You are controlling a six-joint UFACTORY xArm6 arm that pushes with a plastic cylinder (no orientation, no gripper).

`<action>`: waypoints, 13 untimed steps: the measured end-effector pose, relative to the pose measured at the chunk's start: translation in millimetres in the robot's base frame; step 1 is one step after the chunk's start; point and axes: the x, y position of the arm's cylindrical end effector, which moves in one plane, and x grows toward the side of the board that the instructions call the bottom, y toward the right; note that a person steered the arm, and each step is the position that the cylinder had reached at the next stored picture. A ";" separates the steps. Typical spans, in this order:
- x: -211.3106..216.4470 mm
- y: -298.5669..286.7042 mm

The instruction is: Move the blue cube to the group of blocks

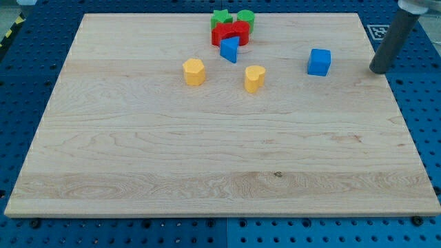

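Observation:
The blue cube (pixel 319 62) sits alone on the wooden board (pixel 207 151) at the upper right. My tip (pixel 378 69) is to the cube's right, near the board's right edge, with a gap between them. The group of blocks lies at the view's top centre: a green star-like block (pixel 220 17), a green cylinder (pixel 246 18), two red blocks (pixel 230 33) and a blue triangular block (pixel 229 49) touching their lower edge.
Two yellow blocks stand below the group: one (pixel 194 71) at left, a heart-shaped one (pixel 254 78) at right. A blue perforated table (pixel 427 103) surrounds the board.

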 end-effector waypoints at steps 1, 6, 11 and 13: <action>2.8 -40.6; -2.0 -84.4; -47.3 -88.1; -46.7 -95.2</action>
